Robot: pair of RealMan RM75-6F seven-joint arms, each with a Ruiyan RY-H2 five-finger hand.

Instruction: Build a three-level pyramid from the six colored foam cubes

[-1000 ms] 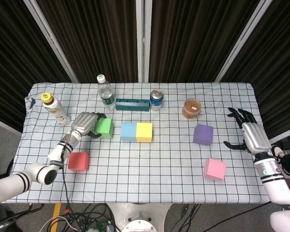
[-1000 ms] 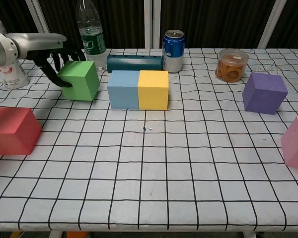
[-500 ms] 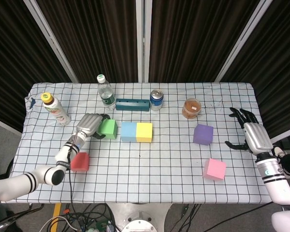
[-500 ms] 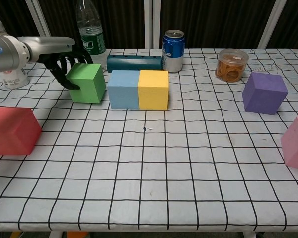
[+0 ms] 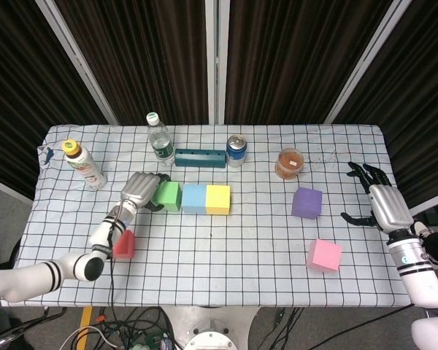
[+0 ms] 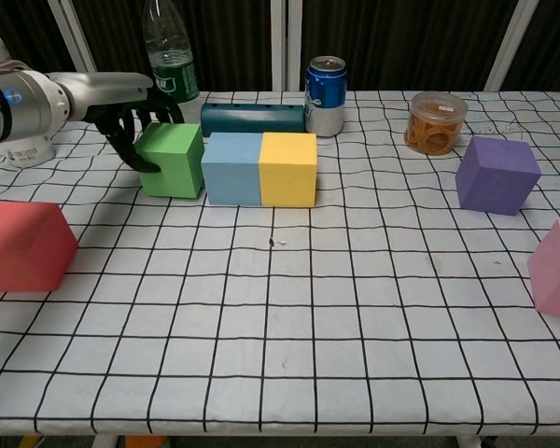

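The green cube [image 6: 172, 160] has slid right since a second ago and now sits against the blue cube [image 6: 231, 168], which touches the yellow cube [image 6: 288, 168]: the base row looks nearly complete. The left hand [image 6: 129, 119] grips the green cube's far and near faces. The right hand [image 5: 380, 202] hovers with fingers spread, holding nothing, near the counter's [image 6: 289, 327] right edge. Next comes letting go and fetching the red cube [image 6: 23, 245], purple cube [image 6: 497, 174] or pink cube [image 6: 558, 268] for the second level.

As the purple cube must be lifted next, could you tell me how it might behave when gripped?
The purple cube is foam, so probably light and slightly squashy. Flat faces suggest it won't roll.
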